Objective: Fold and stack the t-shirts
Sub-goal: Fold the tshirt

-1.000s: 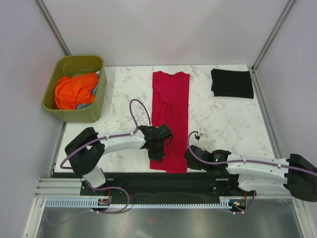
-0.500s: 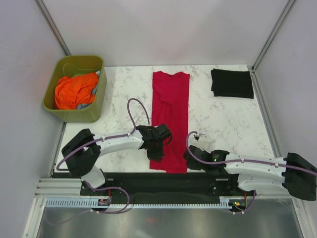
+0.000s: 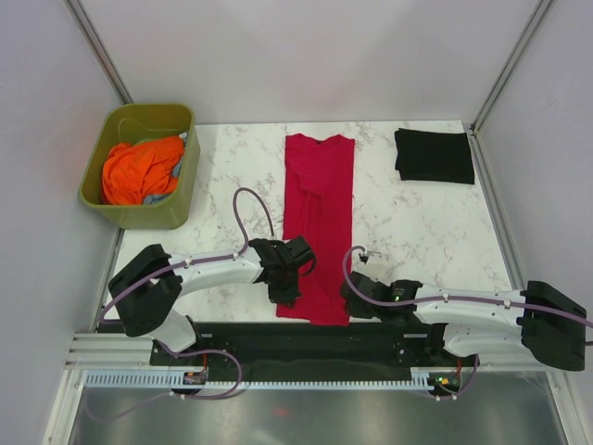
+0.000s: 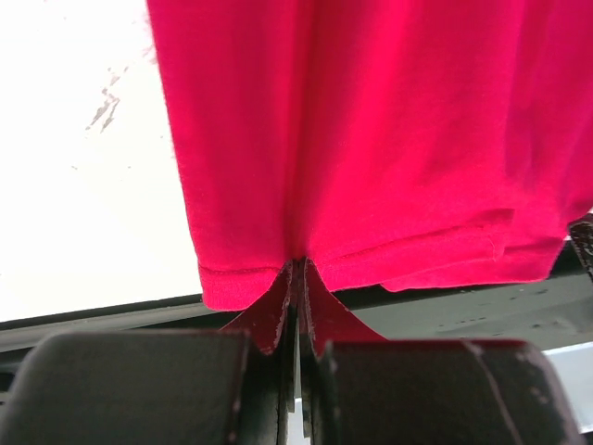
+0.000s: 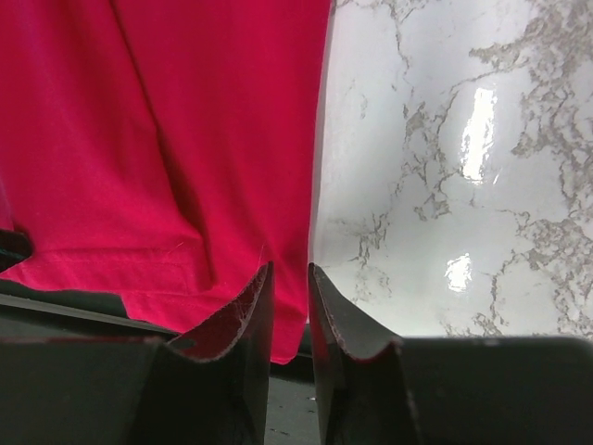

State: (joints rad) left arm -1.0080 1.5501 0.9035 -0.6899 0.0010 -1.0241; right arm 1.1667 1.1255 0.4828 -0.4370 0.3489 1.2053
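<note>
Nudged slightly left since a second back: left gripper (image 3: pixel 284 293); right gripper (image 3: pixel 351 298) all but still, both at the near hem of the red t-shirt (image 3: pixel 320 209). Hem itself barely shifted.

Step in hand, by judgement: taking both hem corners to fold the hem up toward the collar.

Left side: clamped shut on the left hem corner, cloth puckered into the pinch in the wrist view. Good hold, leave as is.

Right side: jaws narrowly apart, not biting. Right edge of the shirt running straight into the gap, hem just behind the tips, bare marble tabletop (image 5: pixel 445 185) beside the outer finger.

To do it well:
- push the right jaws further over the hem so all layers sit between the pads, then close fully before lifting
- look for a pucker like the left one
- lift both corners level and together, carry toward the collar, keep the long edges parallel
- risk: catching only the top layer on the right, so a skewed fold

Shirt position: long narrow strip down mid-table, collar far, hem reaching just past the near edge. Black t-shirt (image 3: pixel 434 155) folded at the far right corner, well apart, probably the stack partner. Olive tub (image 3: pixel 185 190) with orange cloth (image 3: pixel 139 171) far left, not involved.
</note>
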